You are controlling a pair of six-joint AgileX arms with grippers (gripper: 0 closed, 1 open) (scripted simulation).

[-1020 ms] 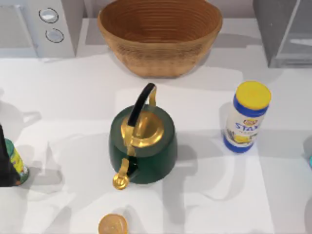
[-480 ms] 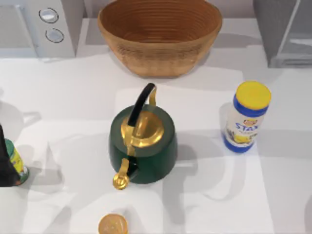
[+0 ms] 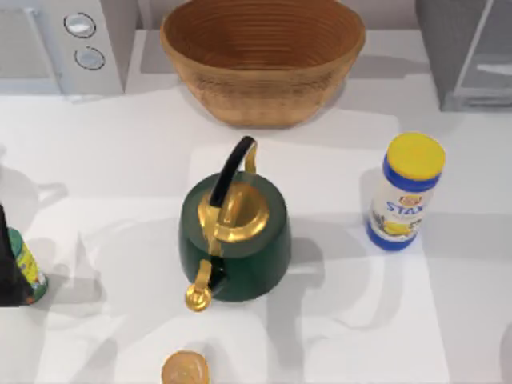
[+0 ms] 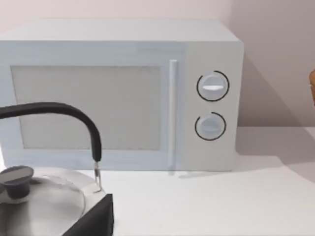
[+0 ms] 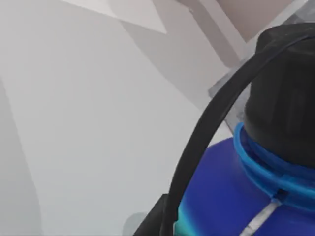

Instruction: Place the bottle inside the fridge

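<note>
The bottle point(image 5: 231, 191) is blue with a black cap point(image 5: 285, 93) and a thin black loop strap, and it sits very close in the right wrist view. My right gripper is shut on the bottle, with a dark finger point(image 5: 156, 219) beside its body, above white table. The fridge point(image 3: 452, 48) stands at the table's back right corner, dark grey with a paler panel point(image 3: 492, 60). My left arm point(image 3: 6, 268) shows as a dark shape at the left edge, beside a green can point(image 3: 28, 272).
A green kettle point(image 3: 236, 240) with gold lid and black handle stands mid-table. Behind it is a wicker basket point(image 3: 264, 60), and a white microwave point(image 3: 68, 44) at the back left. A yellow-lidded blue can point(image 3: 404, 192) stands right. A gold disc point(image 3: 186, 370) lies in front.
A sliver of cyan at the top view's right edge a second ago has slipped out of that view. The left arm and the table's objects have stayed put.
</note>
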